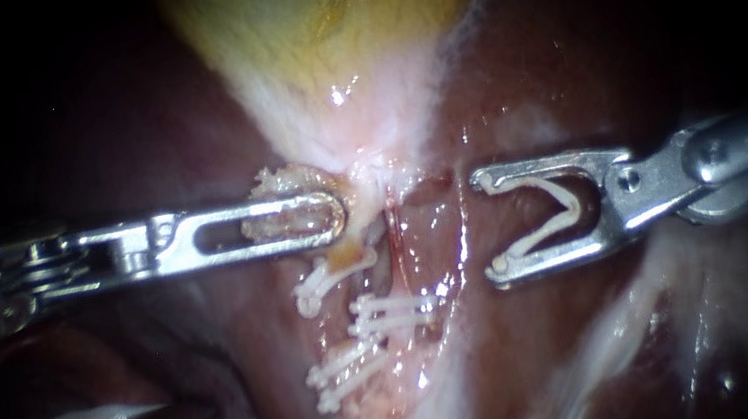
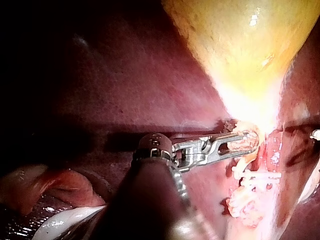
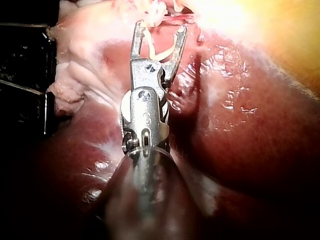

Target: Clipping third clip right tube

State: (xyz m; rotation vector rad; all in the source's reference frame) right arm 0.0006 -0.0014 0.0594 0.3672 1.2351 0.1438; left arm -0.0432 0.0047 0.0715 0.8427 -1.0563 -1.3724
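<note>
Dark liver (image 1: 568,35) all round, yellow gallbladder (image 1: 330,4) above; left instrument (image 1: 335,216) with hand clamped on pale tissue (image 1: 289,219) at the gallbladder's neck; right instrument (image 1: 490,225) with hand spread wide, carrying a new clip (image 1: 547,211) between both jaws, near the right tube (image 1: 396,236) but not yet round it; seemingly two set clips (image 1: 396,312) lower on that tube; third judged still to be placed and closed.

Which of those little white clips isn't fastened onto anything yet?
The open V-shaped clip carried by the right instrument. It is spread wide, while the other clips are already pinched flat.
</note>
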